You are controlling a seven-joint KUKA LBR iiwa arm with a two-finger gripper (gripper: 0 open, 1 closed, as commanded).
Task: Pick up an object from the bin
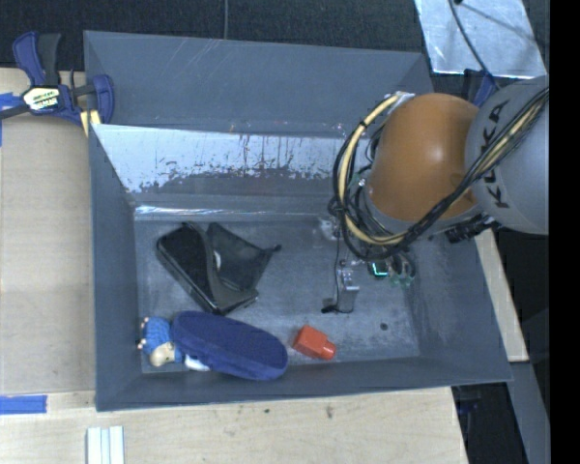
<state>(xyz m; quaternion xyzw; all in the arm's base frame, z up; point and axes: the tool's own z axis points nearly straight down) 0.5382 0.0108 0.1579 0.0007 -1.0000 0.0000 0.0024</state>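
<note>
Grey bin floor lies bare beneath the gripper, hanging right of centre; whether it is released or clenched I cannot tell. Nearest lies a small red block, near the front wall. This looks like the approach: next it should shift over the block and descend.

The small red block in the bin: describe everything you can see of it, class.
The red block is small, boxy and plain orange-red. It lies slightly askew on the bin floor near the front wall, just right of the blue pouch, perhaps touching it. The end effector hangs behind it, apart.
</note>
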